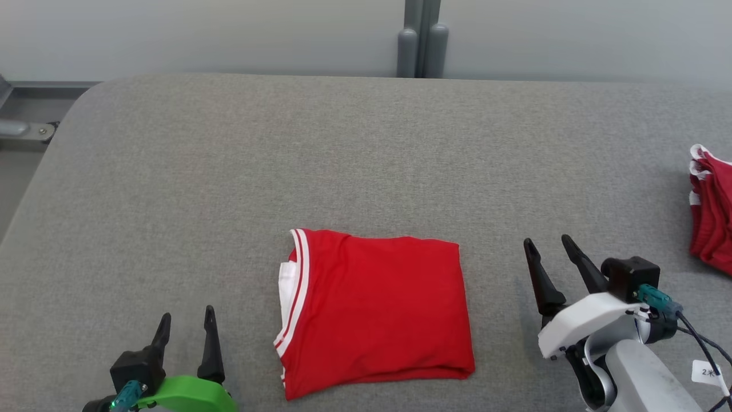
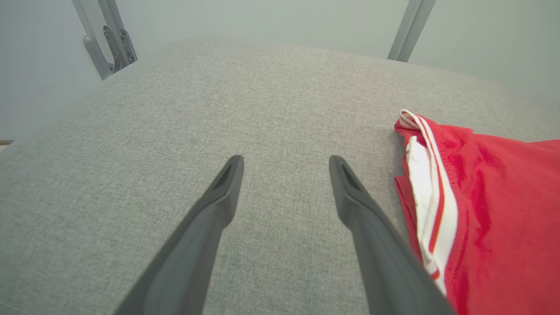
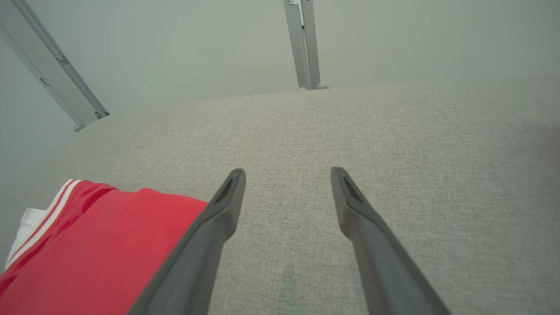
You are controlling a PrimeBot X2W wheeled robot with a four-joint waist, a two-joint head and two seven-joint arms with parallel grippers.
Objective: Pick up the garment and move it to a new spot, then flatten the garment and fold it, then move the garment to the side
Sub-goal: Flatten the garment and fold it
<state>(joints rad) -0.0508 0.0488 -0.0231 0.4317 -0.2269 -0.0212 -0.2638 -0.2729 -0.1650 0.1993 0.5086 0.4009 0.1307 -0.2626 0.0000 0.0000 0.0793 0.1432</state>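
A red garment [image 1: 374,309] with white-striped trim lies folded into a rough square near the front middle of the grey padded table [image 1: 343,160]. My left gripper [image 1: 187,323] stands open at the lower left, well apart from the cloth, with nothing between its fingers. In the left wrist view the garment [image 2: 494,210] lies just right of the open left gripper [image 2: 286,164]. My right gripper [image 1: 549,245] is open to the right of the fold, empty. The right wrist view has the garment [image 3: 96,245] at lower left, beside the open right gripper [image 3: 288,175].
A pile of other red garments [image 1: 712,209] with white trim sits at the table's right edge. Grey metal posts [image 1: 422,40] rise behind the far edge. A metal frame piece [image 1: 26,129] shows past the left edge.
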